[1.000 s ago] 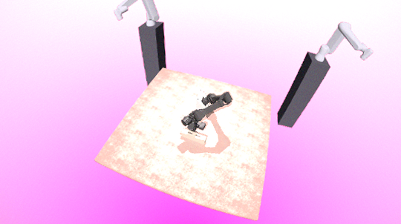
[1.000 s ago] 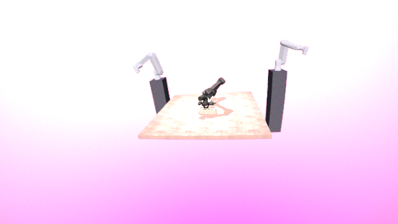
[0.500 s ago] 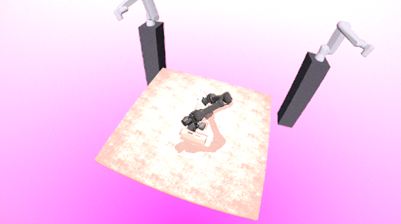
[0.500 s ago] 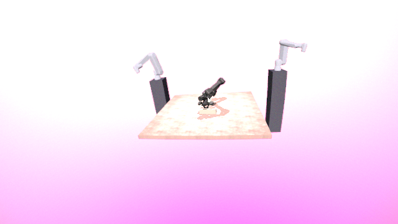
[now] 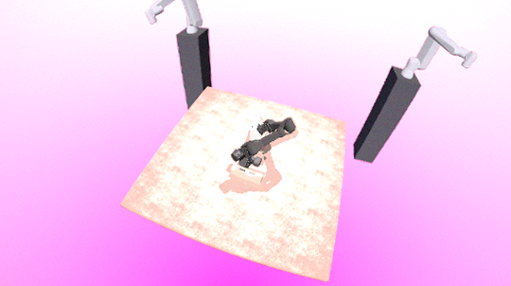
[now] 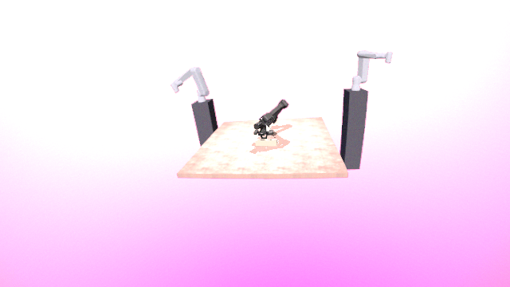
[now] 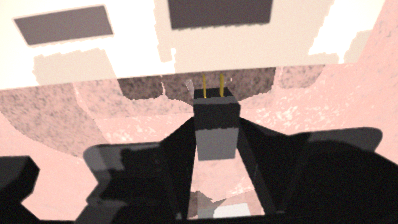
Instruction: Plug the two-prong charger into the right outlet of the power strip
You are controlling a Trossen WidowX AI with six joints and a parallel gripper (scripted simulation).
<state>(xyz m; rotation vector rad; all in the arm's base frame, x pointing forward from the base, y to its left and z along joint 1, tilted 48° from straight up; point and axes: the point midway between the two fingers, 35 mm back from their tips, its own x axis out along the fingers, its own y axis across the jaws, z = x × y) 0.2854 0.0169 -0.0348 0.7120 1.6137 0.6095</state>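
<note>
The charger (image 7: 216, 116) is black and grey with gold prongs (image 7: 221, 86); the tabletop (image 5: 293, 225) (image 6: 263, 165) is mottled pink and cream

- My arm: a charcoal-to-black jointed arm (image 5: 274, 136) (image 6: 276, 113), dark from end to end.
- Long link: straight, slim bar. Far end is a chunky, blunt dark elbow housing (image 5: 289, 125) (image 6: 284, 104).
- Wrist end: bulkier, a cluster of stubby black housings with grey highlights.
- My claw: black parallel-jaw gripper (image 5: 251, 163) (image 6: 264, 135) (image 7: 212, 119), two-fingered.
- Fingers: smooth, matte-looking black fingers, tapering forward, straight inner edges.
- Outer sides: broad, flared dark-grey lobes (image 7: 345, 140), rounded corners, soft sheen on top.
- Near the wrist camera: angular black part (image 7: 17, 175), faceted edge.
- Screws, small markings: too small to tell.
</note>
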